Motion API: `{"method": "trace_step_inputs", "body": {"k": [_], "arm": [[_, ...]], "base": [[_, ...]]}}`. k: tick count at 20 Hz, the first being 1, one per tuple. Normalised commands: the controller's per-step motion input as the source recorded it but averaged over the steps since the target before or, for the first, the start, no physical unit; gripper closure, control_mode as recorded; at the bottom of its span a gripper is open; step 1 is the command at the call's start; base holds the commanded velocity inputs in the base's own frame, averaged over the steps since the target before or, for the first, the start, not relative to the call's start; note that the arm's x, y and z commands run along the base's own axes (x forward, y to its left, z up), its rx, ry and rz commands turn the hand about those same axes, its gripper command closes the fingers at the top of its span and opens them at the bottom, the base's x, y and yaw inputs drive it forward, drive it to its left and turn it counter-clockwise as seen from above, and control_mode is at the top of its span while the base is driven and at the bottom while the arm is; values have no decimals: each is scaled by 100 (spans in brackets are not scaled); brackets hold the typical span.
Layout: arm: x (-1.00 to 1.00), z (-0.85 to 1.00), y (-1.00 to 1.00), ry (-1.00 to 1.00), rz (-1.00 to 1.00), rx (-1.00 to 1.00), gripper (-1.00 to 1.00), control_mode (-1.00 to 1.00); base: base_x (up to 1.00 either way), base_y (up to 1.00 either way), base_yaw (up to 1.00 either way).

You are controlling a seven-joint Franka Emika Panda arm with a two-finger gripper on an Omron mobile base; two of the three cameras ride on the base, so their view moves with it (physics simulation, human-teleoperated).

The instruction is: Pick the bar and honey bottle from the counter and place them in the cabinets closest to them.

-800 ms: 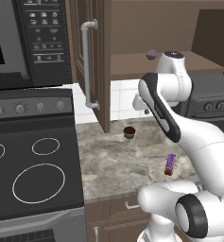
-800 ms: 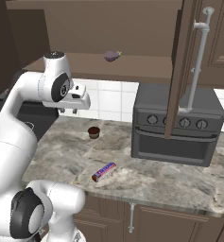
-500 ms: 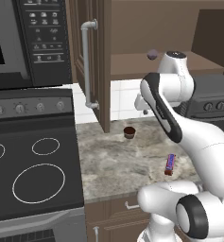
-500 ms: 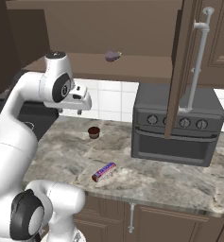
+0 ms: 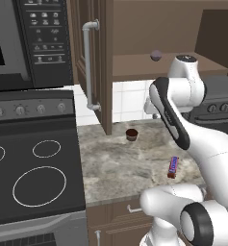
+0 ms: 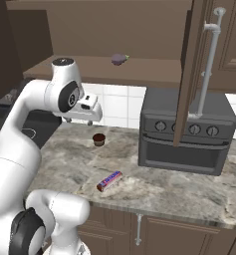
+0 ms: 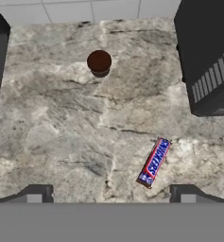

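Almost nothing has shifted since the earlier frames: our arm sits at about the same raised pose, the hand maybe a touch lower, and everything on the counter [image 6: 154, 191] is where it was.

We see the gripper [image 7: 111, 193] from the hand view, pointing straight down at the stone; fingertips [image 7: 34, 193] spread wide, nothing between them, nothing touched. In the right base view the gripper [image 6: 84, 121] hangs up high, above the cupcake [image 6: 98, 140] and well clear of the worktop.

We have the bar [image 7: 153, 162] lying flat on the counter, blue wrapper up, set on a slant, low right in the hand view, closer to the right fingertip than to the left. From the left base view the bar [image 5: 172, 166] is near the front edge of the counter [image 5: 115, 168], just beside our forearm. From the right base view the bar [image 6: 109, 181] lies left of the dark oven box [image 6: 186, 132], apart from it.

Cupcake [image 7: 99, 63] stands upright further back, near the tiled wall, well apart from the bar; cupcake [image 5: 131, 134] shows just right of the open door's lower corner.

Cabinets [image 6: 139, 74] overhead are open, door [image 5: 93, 62] swung out, a small purplish object [image 6: 119, 59] on the shelf; it looks like an eggplant.

Stove top [image 5: 31, 175] sits left of the counter.
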Motion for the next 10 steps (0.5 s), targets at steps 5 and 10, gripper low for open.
{"method": "trace_step_inputs", "body": {"k": [5, 10], "arm": [[-15, -17, -27, 0, -11, -4, -100, -100], [-8, -20, -26, 0, -10, -6, -100, -100]], "base": [[0, 0, 0], [0, 0, 0]]}}
